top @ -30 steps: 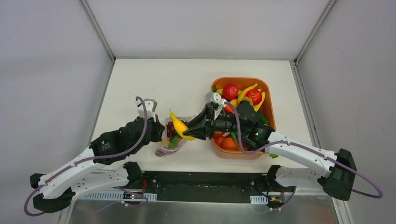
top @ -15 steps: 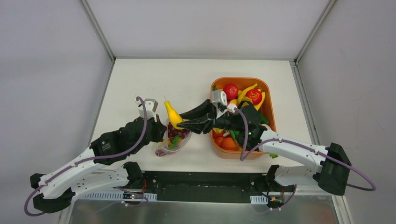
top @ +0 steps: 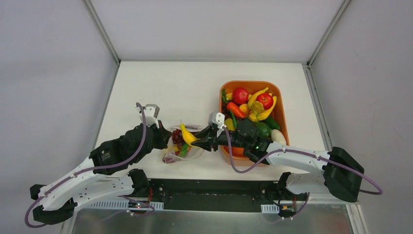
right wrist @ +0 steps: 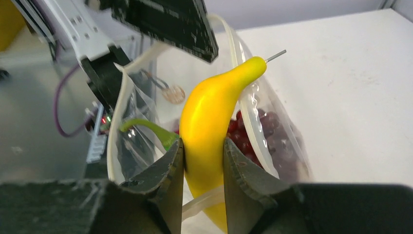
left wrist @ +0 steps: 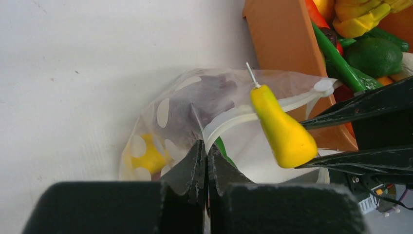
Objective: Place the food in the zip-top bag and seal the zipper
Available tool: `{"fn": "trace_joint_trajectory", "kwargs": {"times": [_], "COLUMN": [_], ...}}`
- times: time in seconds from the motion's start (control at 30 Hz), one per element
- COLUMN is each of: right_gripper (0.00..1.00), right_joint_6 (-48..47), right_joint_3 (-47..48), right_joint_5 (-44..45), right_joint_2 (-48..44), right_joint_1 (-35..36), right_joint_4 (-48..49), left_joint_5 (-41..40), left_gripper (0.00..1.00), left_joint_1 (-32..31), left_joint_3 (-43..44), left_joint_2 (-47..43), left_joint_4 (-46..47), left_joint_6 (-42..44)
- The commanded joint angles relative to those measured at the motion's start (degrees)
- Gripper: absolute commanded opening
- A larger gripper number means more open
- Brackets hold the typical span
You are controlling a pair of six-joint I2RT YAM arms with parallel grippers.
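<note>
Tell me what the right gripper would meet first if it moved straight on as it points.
Probably the zip-top bag: the right gripper, shut on the yellow food piece, aims into its open mouth, toward the purple grapes inside. Depth is unclear; the left gripper holds the rim close by.

From the right wrist camera I cannot see the lower end of the yellow fruit (right wrist: 209,122); it sits hidden between the right fingers (right wrist: 165,180). From the left wrist, the left fingers (left wrist: 192,168) cover the near part of the bag (left wrist: 170,107), and the tray (left wrist: 282,39) runs out past the top and right edges. From above, I can make out grapes and green and yellow pieces in the bag, and both arms overlap its sides.
</note>
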Motion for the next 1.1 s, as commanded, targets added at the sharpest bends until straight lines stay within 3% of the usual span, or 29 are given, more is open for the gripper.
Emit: {"fn": "trace_joint_trajectory", "kwargs": {"times": [0.0,0.2,0.4,0.5,0.63,0.83,1.07], "right_gripper": [0.11,0.18,0.18,0.18,0.19,0.24,0.59], "right_joint_6": [-14.33,-25.73,-26.41,-28.08,-31.41,-37.18,-35.01], "right_joint_3": [6.43,13.18,8.47,7.72,9.27,15.46,18.13], "right_joint_5": [-1.51,-7.04,-5.91,-7.99,-9.16,-10.24,-2.72], "right_joint_2": [-1.87,-0.26,-3.52,-4.63,-3.75,1.38,3.18], "right_joint_1": [-0.07,0.03,0.80,1.01,1.19,1.84,2.30], "right_joint_4": [-15.53,-31.18,-19.88,-19.36,-23.01,-37.16,-36.81], "left_joint_5": [-3.15,-5.05,-6.69,-8.30,-10.13,-7.30,-4.72], "left_gripper": [0.00,0.00,0.01,0.00,0.00,0.01,0.00], "left_joint_1": [-0.62,-0.61,-0.64,-0.62,-0.62,-0.61,-0.62], "left_joint_3": [-0.29,0.73,2.10,2.20,2.64,3.88,4.46], "left_joint_2": [-1.39,-1.09,0.90,0.98,0.73,1.83,2.77], "left_joint_4": [0.44,-0.59,-2.16,-3.03,-3.08,-0.69,0.22], "left_joint_6": [-0.87,-0.77,-1.53,-2.50,-3.40,-1.32,-0.01]}}
